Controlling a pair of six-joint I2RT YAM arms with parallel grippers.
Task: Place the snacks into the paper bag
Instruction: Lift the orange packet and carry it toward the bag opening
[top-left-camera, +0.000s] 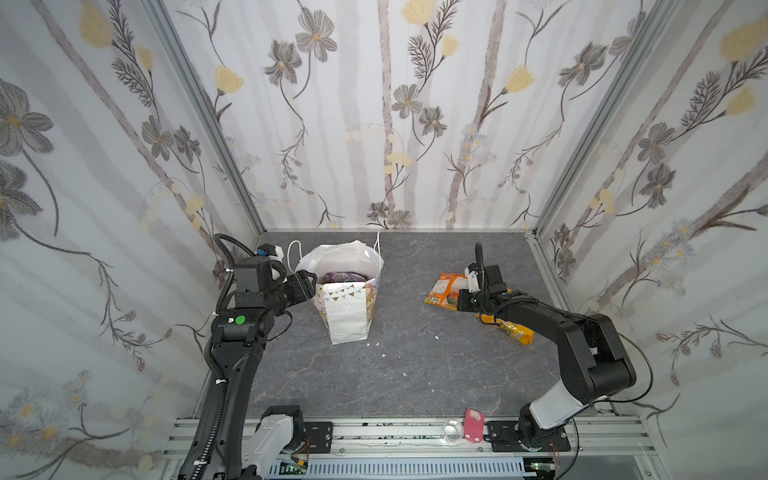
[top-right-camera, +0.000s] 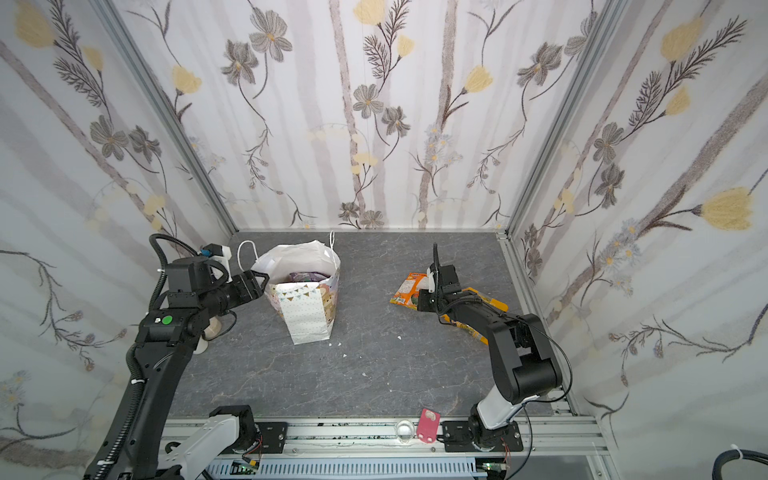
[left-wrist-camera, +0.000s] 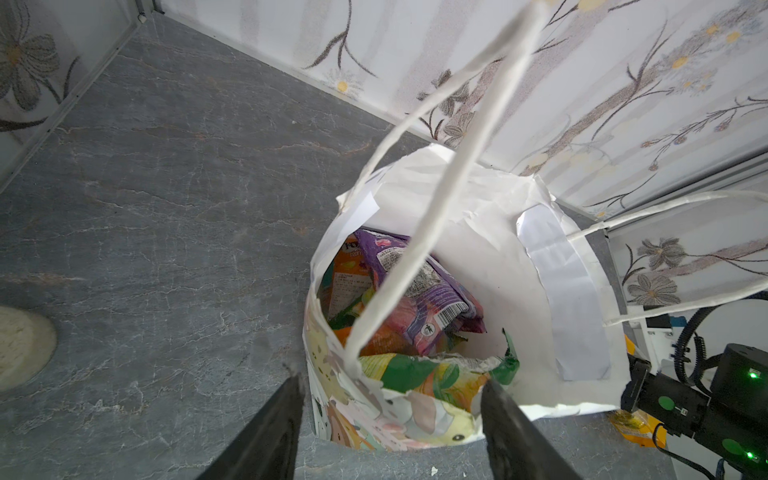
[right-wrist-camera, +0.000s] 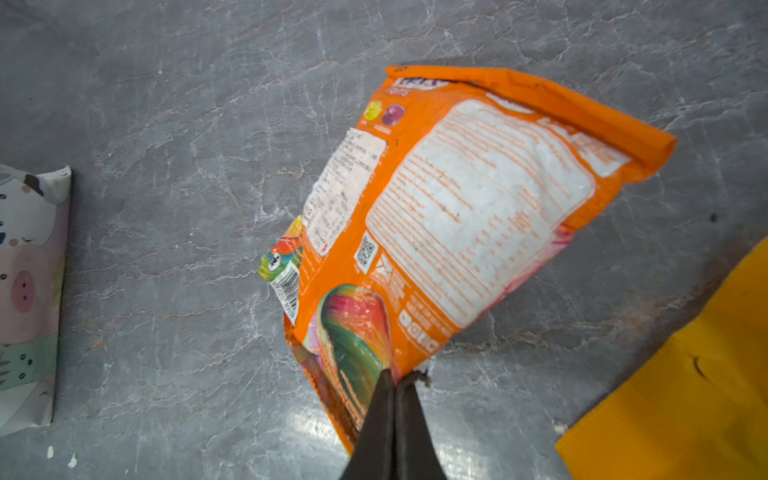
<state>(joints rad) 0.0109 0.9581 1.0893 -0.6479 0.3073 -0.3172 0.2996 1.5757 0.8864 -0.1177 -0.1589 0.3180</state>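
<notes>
Two packets are lying outside the bag (top-left-camera: 347, 320) on the table (top-left-camera: 415, 365). Nearest, the yellow packet (top-left-camera: 517, 333) is lying partly under the right arm. Just beyond it, the right gripper (right-wrist-camera: 394, 380) is pinching the bottom edge of the orange packet (right-wrist-camera: 457, 208), jaws fully together. Well apart to the left, the bag is standing upright and holding several packets, a purple packet (left-wrist-camera: 419, 286) uppermost. The left gripper (left-wrist-camera: 388, 376) is sitting half open, its jaws straddling the bag's rim without visibly clamping it. Such a thin edge pinch is risking a slip or swing in transit. The cord handle (left-wrist-camera: 419, 245) is crossing the mouth and could snag the packet, and an unclamped bag could tip.
</notes>
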